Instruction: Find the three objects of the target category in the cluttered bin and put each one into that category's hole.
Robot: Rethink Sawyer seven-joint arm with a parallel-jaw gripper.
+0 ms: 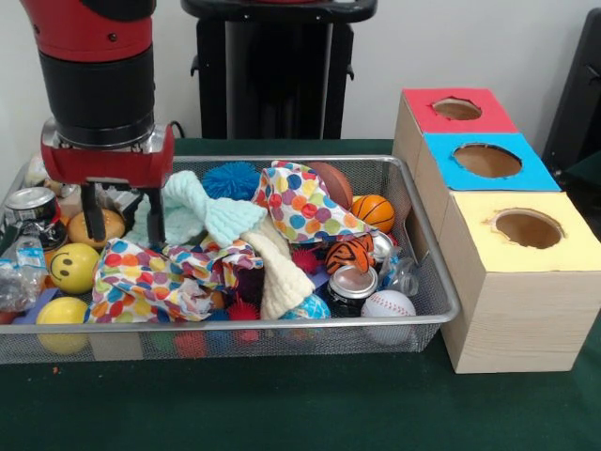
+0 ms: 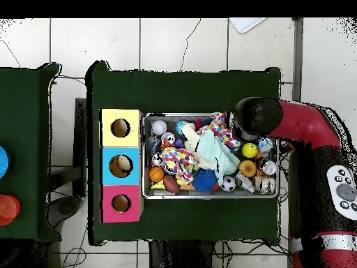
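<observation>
Fingers (image 1: 94, 224) parted, gripping nothing, tips low among clutter at bin (image 1: 427, 254) end farthest from boxes, above polka-dot cloth (image 1: 155, 279). Second polka-dot cloth (image 1: 302, 205) draped mid-bin beside mint towel (image 1: 202, 214); third cloth cannot be told. Front view shows gripper (image 1: 119, 226) clearly; overhead view hides it under red arm (image 2: 289, 124). Overhead shows yellow-topped box's hole (image 2: 120, 128) just outside opposite bin end, on green table (image 2: 188, 87). Bare table round bin except at boxes' end.
</observation>
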